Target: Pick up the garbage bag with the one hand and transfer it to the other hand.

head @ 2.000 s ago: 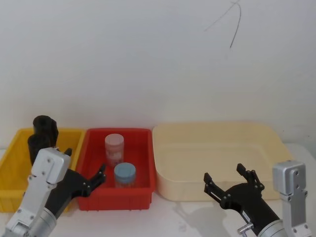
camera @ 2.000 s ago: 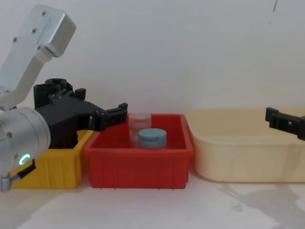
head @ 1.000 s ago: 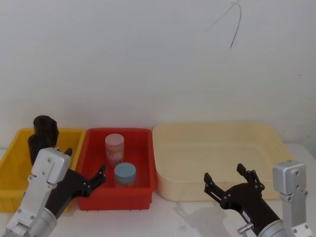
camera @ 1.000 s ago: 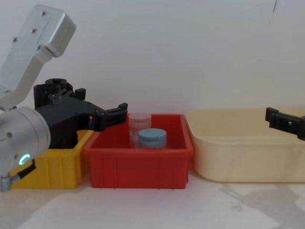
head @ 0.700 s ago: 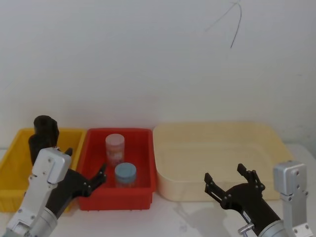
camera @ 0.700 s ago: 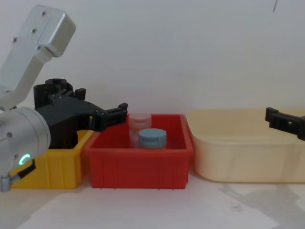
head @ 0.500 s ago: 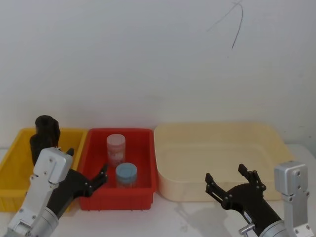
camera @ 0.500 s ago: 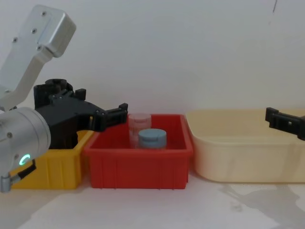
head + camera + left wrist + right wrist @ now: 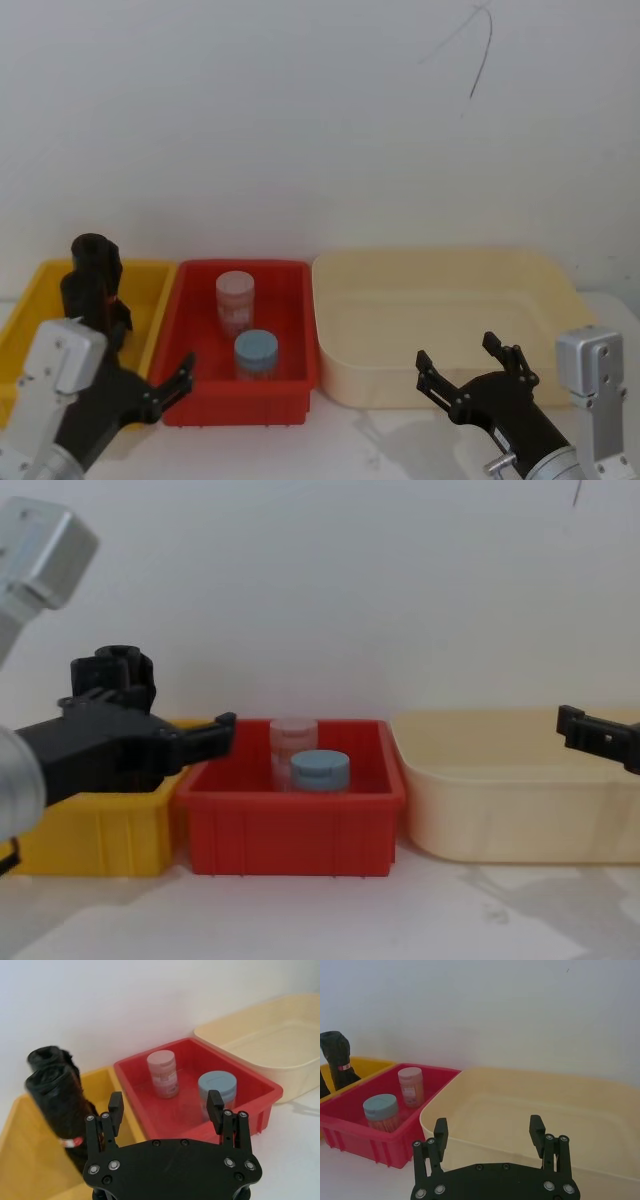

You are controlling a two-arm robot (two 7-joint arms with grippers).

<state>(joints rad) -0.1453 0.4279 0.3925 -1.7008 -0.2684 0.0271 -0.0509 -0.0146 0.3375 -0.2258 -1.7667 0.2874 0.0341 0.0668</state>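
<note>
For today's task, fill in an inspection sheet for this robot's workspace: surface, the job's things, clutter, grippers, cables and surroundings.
Surface: white table, bare in front of the bins.
Job's things: garbage bag stands upright in the yellow bin, taller than its walls, not gripped.
Clutter: red bin holding a pink-lidded jar and a blue-lidded jar; cream tray to the right, nothing in it.
Grippers: left gripper open, low in front of the yellow bin, short of the bag; right gripper open, in front of the cream tray; neither holds anything.
Cables: nothing seen.
Surroundings: white wall with a thin dark curved line high up.
</note>
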